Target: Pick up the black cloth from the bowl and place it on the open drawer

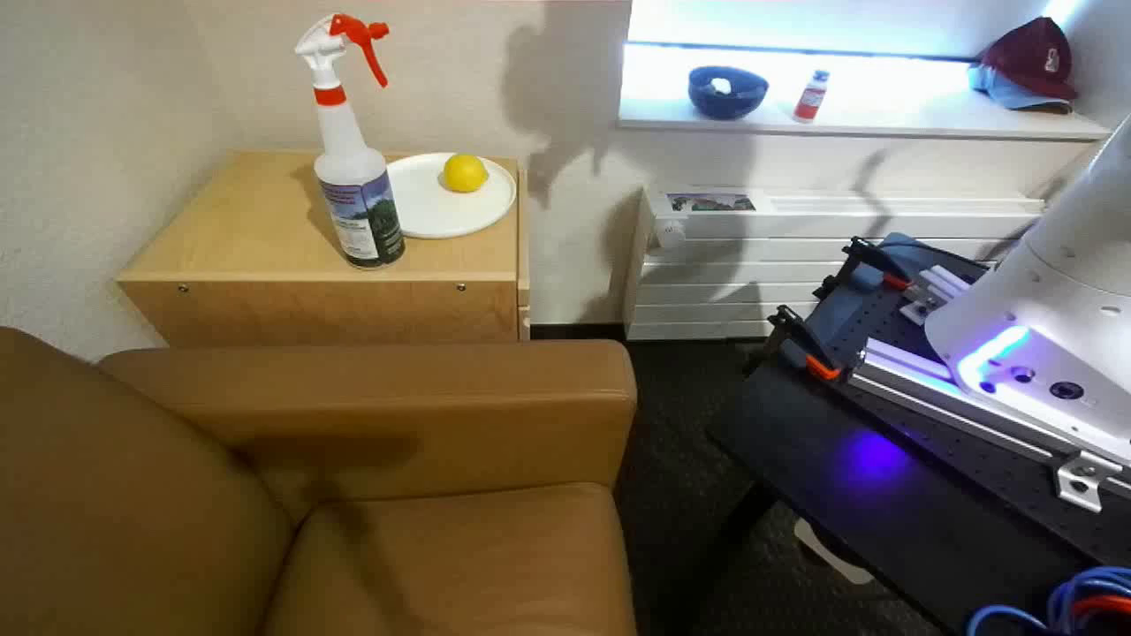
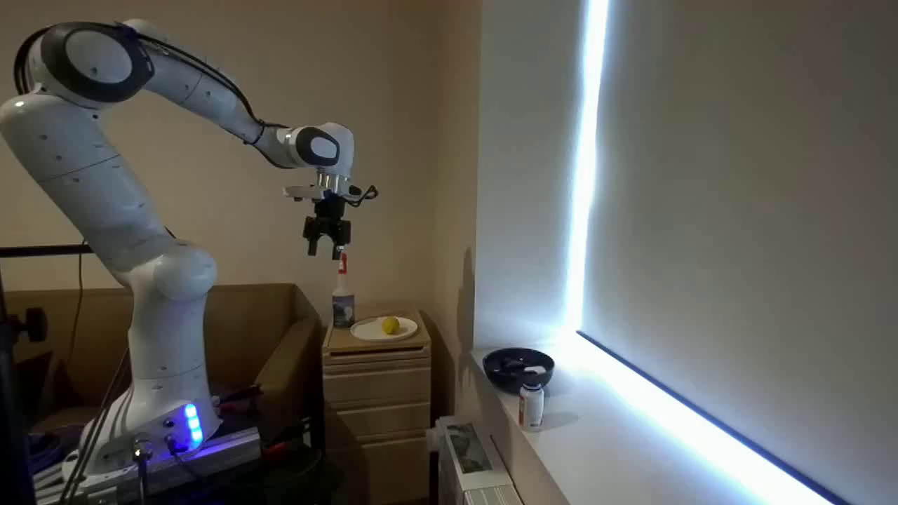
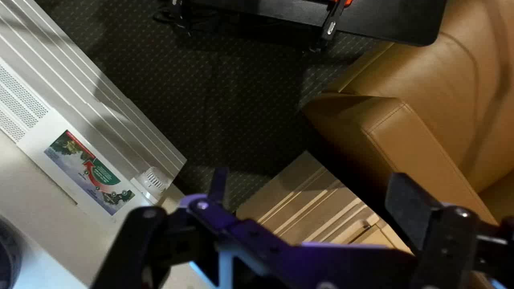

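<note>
1. The gripper (image 2: 324, 251) hangs from the arm (image 2: 207, 98), tips down; its fingers (image 3: 407, 208) stand wide apart; in the wrist view carpet (image 3: 249, 120) and drawers (image 3: 299, 194) show between them, below; whether the top drawer is open I cannot tell.
2. In an exterior view the sprayer (image 2: 344, 308) shows just under the fingertips; the depth between them I cannot tell; it stands upright on the cabinet (image 1: 234, 225).
3. Beside the sprayer, also lower than the gripper, is the plate (image 1: 433, 216) with the lemon (image 1: 464, 173) on it; whether sprayer and plate touch I cannot tell.
4. In the wrist view the couch (image 3: 474, 80) spreads to the right of the gripper; the radiator (image 3: 88, 108) runs to the left of it; the table (image 3: 385, 20) crosses the top.
5. The bowl (image 2: 499, 382) is well apart from the gripper, lower and to the right of it in an exterior view, on the sill (image 2: 617, 456); the cloth (image 2: 511, 366) is in the bowl, so far as a dim, dark heap there can be read; a small pale thing (image 2: 534, 369) lies in it too.
6. Lower than the gripper as well, the small bottle (image 1: 810, 99) stands on the sill near the bowl; the cap (image 1: 1038, 62) lies farther along.
</note>
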Controlling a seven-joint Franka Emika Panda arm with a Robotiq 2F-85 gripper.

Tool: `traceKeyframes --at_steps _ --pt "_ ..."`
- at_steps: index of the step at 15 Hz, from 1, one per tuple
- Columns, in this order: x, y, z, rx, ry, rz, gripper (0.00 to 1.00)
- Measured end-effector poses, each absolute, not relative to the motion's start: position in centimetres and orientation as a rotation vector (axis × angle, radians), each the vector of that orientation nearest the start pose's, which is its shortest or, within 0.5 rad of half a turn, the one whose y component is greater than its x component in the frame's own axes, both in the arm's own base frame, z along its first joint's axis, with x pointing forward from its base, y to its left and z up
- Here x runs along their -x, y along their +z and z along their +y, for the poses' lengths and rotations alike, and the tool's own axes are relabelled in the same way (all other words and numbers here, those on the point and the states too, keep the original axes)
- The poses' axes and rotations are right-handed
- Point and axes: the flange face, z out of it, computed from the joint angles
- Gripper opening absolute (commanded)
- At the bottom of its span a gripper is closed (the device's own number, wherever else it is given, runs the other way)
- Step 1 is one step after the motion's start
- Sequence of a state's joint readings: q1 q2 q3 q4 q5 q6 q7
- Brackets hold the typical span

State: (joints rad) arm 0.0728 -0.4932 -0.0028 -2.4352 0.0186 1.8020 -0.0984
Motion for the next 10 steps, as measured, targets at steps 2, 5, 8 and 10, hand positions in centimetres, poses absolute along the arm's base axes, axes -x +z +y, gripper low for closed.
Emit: traceKeyframes --at_steps 2,5,8,10 --pt "-38.2 47.0 2.8 3.103 0.218 -0.254 1.00" --pt "-38.6 46.6 2.7 3.130 0.187 -0.211 1.00" --pt "-41.5 44.1 -0.1 3.189 0.014 0.018 1.00" --pt "-43.3 41.8 -4.9 3.192 -0.063 0.197 1.00"
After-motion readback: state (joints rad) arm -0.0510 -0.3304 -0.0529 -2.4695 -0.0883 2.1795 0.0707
